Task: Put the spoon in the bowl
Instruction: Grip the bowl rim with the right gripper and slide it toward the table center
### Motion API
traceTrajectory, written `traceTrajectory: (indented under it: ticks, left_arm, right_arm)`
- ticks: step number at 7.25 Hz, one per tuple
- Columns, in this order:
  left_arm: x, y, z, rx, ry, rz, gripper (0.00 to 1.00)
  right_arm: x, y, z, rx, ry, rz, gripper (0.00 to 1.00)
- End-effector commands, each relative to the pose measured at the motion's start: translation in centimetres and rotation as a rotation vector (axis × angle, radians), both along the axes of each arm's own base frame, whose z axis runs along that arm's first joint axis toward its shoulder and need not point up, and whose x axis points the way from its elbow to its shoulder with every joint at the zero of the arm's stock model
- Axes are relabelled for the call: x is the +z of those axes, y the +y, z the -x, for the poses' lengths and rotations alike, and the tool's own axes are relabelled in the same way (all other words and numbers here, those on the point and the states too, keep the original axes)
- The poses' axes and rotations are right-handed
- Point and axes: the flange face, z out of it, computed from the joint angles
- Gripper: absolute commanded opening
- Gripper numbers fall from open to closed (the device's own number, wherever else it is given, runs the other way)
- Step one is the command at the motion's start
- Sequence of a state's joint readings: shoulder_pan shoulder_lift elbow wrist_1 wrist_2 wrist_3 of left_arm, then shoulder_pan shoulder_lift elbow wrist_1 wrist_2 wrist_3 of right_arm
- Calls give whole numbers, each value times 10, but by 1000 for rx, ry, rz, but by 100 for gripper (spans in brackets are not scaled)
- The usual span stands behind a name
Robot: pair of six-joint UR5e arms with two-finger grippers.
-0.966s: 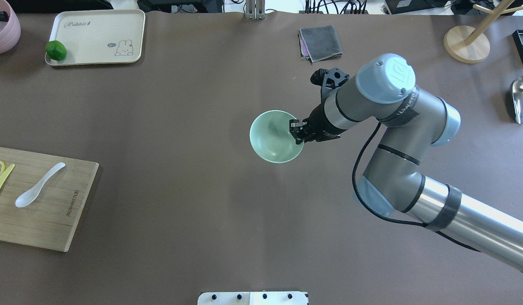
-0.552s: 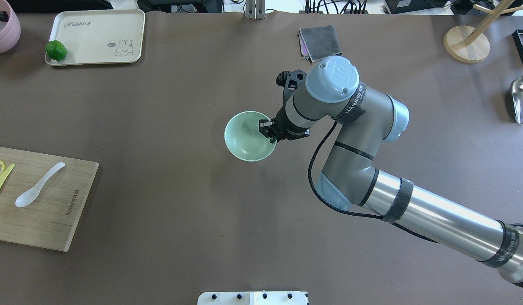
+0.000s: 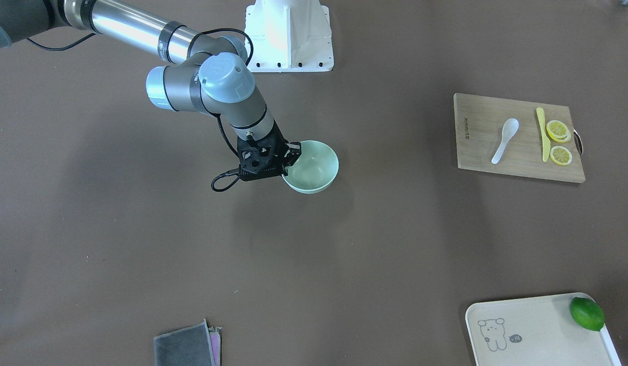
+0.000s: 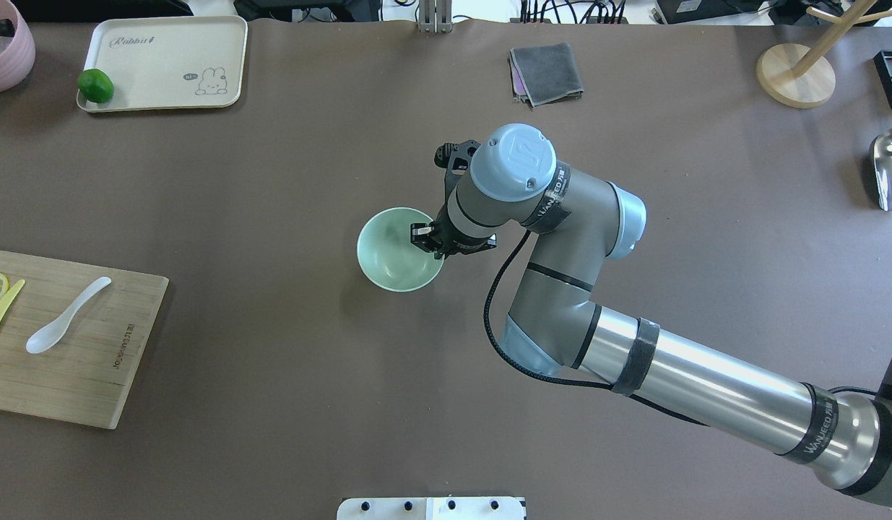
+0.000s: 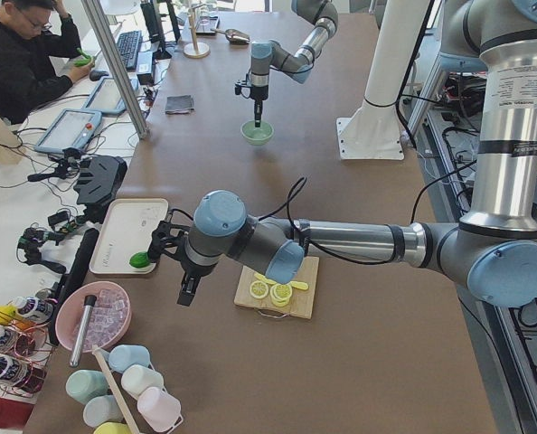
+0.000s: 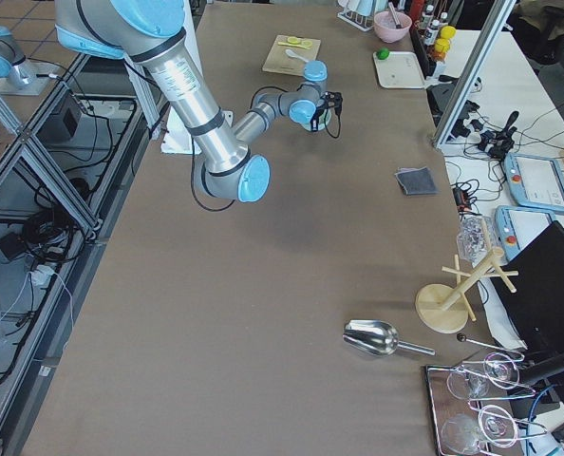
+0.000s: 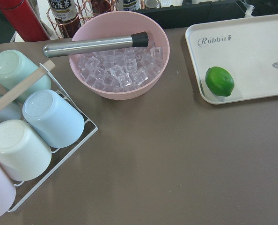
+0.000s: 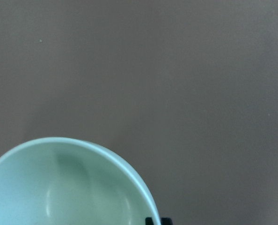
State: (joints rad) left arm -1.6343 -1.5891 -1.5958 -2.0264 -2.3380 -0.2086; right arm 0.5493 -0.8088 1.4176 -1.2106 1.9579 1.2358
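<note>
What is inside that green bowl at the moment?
Only one finger of the right pincer, which grips the rim of the bowl; otherwise it looks empty. The patch beneath the pincer is hidden. The spoon lies on the wooden board.

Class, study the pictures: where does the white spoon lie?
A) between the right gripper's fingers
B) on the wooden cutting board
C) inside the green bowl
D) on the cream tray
B: the spoon lies on the cutting board, well apart from the bowl, whose rim the right gripper pinches.
</note>
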Motion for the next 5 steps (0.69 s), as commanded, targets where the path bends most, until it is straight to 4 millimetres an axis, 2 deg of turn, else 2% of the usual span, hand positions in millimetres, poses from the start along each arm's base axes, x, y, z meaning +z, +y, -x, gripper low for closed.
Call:
traceTrajectory:
  ticks: [1, 3, 4, 5]
  left_arm:
    - [1, 0, -1, 2, 3, 2, 98]
    - [0, -6, -11, 22, 3, 0, 98]
    - [-5, -10, -16, 33, 2, -9, 98]
    - [-5, -11, -18, 35, 3, -8, 98]
  right_arm:
    - [9, 0, 4, 1, 18, -3, 0]
    - [15, -10, -4, 16, 27, 0, 0]
    - [22, -14, -8, 22, 35, 6, 31]
    - [21, -14, -8, 32, 32, 18, 99]
